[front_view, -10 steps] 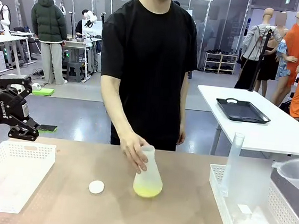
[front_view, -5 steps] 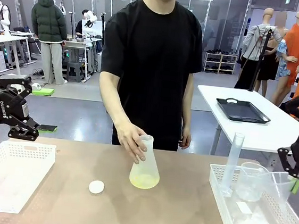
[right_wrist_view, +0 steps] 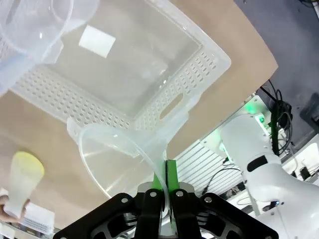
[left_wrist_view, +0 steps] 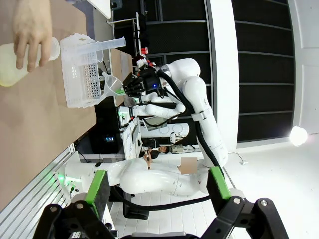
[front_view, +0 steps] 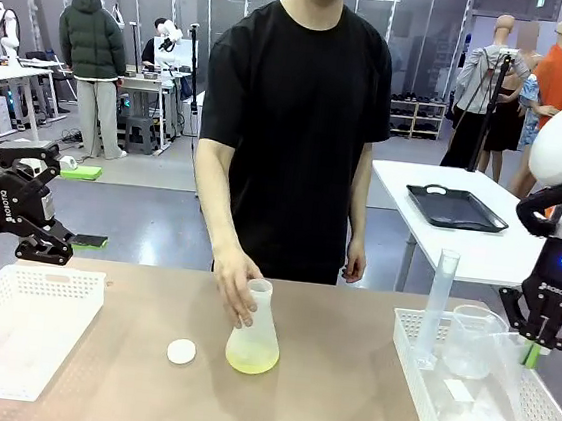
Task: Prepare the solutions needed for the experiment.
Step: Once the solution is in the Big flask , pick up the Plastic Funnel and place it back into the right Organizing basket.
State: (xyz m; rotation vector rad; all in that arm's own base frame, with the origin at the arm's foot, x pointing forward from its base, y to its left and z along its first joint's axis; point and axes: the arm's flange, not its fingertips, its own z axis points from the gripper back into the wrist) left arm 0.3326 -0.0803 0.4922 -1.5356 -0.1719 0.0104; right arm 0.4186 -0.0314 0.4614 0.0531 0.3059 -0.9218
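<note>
A clear conical flask (front_view: 253, 340) stands mid-table with pale yellow-green solution (front_view: 250, 361) in its bottom; a person's hand (front_view: 235, 289) grips its neck. The flask (left_wrist_view: 9, 64) and the hand (left_wrist_view: 31, 27) also show in the left wrist view, and the flask (right_wrist_view: 22, 183) sits at the lower left of the right wrist view. My right gripper (front_view: 539, 344) (right_wrist_view: 163, 185) is shut on the rim of a clear funnel (front_view: 509, 357) (right_wrist_view: 117, 162), held over the right basket. My left gripper (front_view: 58, 205) (left_wrist_view: 157, 191) hangs open and holds nothing, above the left basket's far edge.
The right white basket (front_view: 413, 385) (right_wrist_view: 149, 107) holds a tall measuring cylinder (front_view: 438, 302) and a beaker (front_view: 470, 341) (right_wrist_view: 30, 25). A white basket (front_view: 4, 362) lies at the left. A small white cap (front_view: 181, 351) rests left of the flask.
The right arm has come in from the right edge, carrying the funnel over the right basket. The person has slid the flask leftward. The left gripper has not moved.
</note>
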